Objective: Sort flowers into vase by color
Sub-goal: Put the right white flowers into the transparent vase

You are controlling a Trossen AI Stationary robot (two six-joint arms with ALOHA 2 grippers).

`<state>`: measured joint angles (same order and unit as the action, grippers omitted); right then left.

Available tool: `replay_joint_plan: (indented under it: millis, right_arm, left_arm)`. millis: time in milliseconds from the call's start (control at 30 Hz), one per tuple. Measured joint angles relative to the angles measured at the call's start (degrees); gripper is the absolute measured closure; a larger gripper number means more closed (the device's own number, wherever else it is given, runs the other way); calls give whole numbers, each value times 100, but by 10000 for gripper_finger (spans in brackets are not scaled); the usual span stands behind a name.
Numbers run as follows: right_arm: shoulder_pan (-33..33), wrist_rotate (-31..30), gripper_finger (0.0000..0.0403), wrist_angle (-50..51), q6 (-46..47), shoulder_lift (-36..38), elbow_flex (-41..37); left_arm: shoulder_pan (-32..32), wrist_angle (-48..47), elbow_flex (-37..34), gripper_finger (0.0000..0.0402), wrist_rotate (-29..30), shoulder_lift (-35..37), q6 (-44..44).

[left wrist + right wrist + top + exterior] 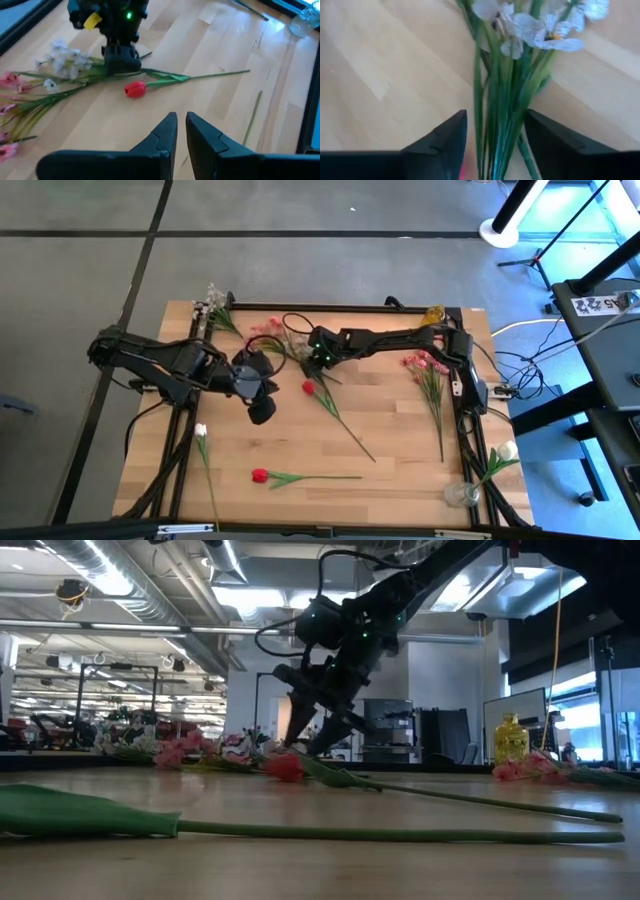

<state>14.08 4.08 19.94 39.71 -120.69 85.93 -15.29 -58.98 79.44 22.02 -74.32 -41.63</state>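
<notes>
My right gripper [318, 360] reaches to the table's middle far part and points down, open. Its fingers stand on either side of the green stems [505, 125] of a spray of white blossoms [545, 35] lying on the table. In the left wrist view, that gripper [120, 62] stands over the stems, with pink blossoms [7, 80] lying beside them. A red tulip [308, 387] lies flat just near of it. My left gripper [262, 408] hovers left of the tulip, shut and empty [181, 120]. My right gripper comes from above with its fingers [452, 137] across the bundle of stems [490, 120], which lies flat on the table. I cannot tell whether the fingers touch the stems.
A second red tulip [260, 475] and a white tulip [200, 430] lie near the near edge. Pink sprays [425, 365] lie at the right. A glass vase [460, 495] with a white tulip stands at the near right corner, a yellow vase [433, 313] at the far right.
</notes>
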Motion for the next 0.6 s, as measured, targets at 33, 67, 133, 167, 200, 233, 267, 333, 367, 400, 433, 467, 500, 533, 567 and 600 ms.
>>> replay_joint_plan:
  millis: [33, 67, 133, 167, 200, 233, 267, 333, 367, 400, 433, 467, 500, 533, 567, 600]
  right_arm:
    - [-10, 0, 186, -23, -38, -38, 2]
    - [-10, 0, 184, 1, -75, -95, 0]
    - [-8, -22, 189, -64, -109, -202, -6]
    - [-15, -64, 196, -42, -111, -228, -11]
    - [-19, -91, 207, -66, -112, -236, -11]
    - [-19, -97, 219, -106, -113, -237, -11]
    - [-19, -115, 232, -142, -118, -237, -9]
    - [-19, -220, 263, -194, -119, -237, -9]
    - [-19, -279, 280, -244, -122, -237, -9]
    - [-19, -306, 298, -323, -119, -237, -9]
    - [-19, -302, 317, -407, -119, -224, -9]
    - [-19, -302, 336, -453, -121, -211, -9]
    - [-19, -300, 357, -525, -121, -197, -9]
    - [-17, -249, 377, -639, -125, -192, -9]
    - [-8, -161, 388, -709, -129, -168, -9]
    - [-6, -88, 392, -736, -126, -135, -9]
  left_arm:
    - [0, 54, 0, 365, 35, 0, 3]
    - [1, 90, 0, 365, 83, 0, 3]
    - [2, 118, 0, 365, 134, 0, 2]
    - [2, 122, 0, 365, 140, 0, -4]
    - [4, 121, 0, 365, 174, 0, 0]
    - [15, 138, 0, 365, 263, -2, 39]
    - [38, 169, 0, 365, 340, -2, 108]
    - [90, 210, 0, 365, 385, 18, 170]
    - [113, 216, 0, 365, 391, 24, 162]
    - [135, 225, 0, 365, 400, 30, 162]
    - [152, 249, 0, 365, 400, 31, 168]
    - [169, 296, 0, 365, 396, 31, 168]
    - [182, 348, 0, 365, 383, 31, 137]
    - [190, 381, 0, 365, 345, 31, 92]
    - [189, 440, 0, 365, 318, 31, 101]
    - [173, 547, 0, 365, 280, 32, 164]
